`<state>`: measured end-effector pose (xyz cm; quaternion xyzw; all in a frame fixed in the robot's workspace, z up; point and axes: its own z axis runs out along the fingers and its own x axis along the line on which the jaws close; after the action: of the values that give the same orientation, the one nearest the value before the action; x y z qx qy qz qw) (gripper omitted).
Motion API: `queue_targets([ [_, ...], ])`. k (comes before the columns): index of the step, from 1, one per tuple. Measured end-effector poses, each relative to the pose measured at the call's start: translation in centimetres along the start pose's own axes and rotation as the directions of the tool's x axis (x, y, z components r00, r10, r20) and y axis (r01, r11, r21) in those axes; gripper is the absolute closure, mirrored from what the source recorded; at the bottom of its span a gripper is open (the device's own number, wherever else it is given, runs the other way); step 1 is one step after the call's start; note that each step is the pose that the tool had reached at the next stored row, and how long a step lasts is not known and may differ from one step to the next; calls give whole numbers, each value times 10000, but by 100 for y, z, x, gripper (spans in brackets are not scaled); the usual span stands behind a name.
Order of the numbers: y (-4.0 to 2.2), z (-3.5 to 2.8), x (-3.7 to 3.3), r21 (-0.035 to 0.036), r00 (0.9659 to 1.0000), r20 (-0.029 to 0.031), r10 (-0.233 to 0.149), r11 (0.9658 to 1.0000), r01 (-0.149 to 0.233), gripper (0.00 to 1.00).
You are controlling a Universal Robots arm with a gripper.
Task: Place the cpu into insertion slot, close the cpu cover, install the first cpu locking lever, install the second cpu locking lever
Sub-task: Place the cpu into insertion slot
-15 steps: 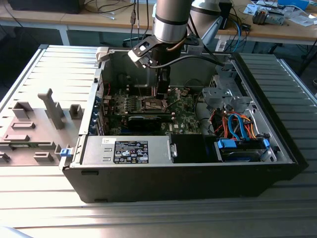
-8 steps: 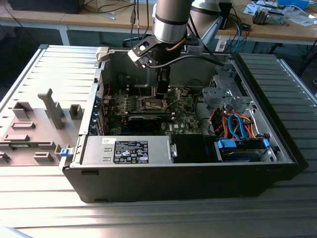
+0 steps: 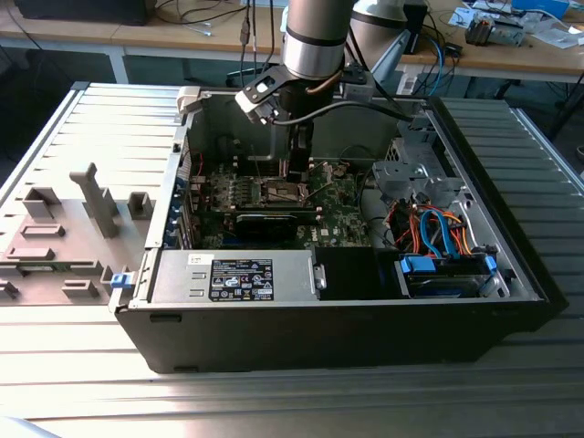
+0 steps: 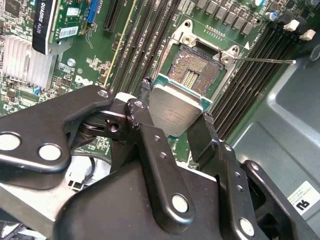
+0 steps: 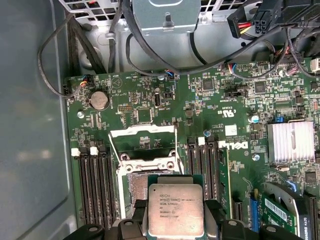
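Note:
My gripper (image 4: 175,102) is shut on the cpu (image 4: 172,115), a flat silver-grey square chip held by two opposite edges between the black fingers (image 4: 206,131). The chip hangs tilted just above and beside the insertion slot (image 4: 194,75), whose dark pin field lies bare inside its silver rim. In the first wrist view the cpu (image 5: 176,212) covers part of the insertion slot (image 5: 134,184), and the cpu cover (image 5: 142,131) stands swung open behind it. A thin metal lever (image 4: 265,61) sticks out from the socket's corner. In the exterior view the gripper (image 3: 297,172) reaches down into the computer case over the motherboard (image 3: 338,205).
Long black memory slots (image 4: 150,30) flank the socket on both sides. A finned heatsink (image 5: 291,141) and an expansion card (image 4: 50,20) sit nearby. Black cables (image 5: 150,60) hang over the board, and the case's grey wall (image 5: 30,125) runs close alongside. The power supply (image 3: 237,274) and drive bay (image 3: 443,274) fill the case's front.

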<state>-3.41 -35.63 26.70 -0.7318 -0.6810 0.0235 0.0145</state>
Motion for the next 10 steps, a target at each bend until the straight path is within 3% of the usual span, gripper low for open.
queue_targets([
  [10, 0, 0, 0, 2, 9999, -9, 153, 9999, -153, 46],
])
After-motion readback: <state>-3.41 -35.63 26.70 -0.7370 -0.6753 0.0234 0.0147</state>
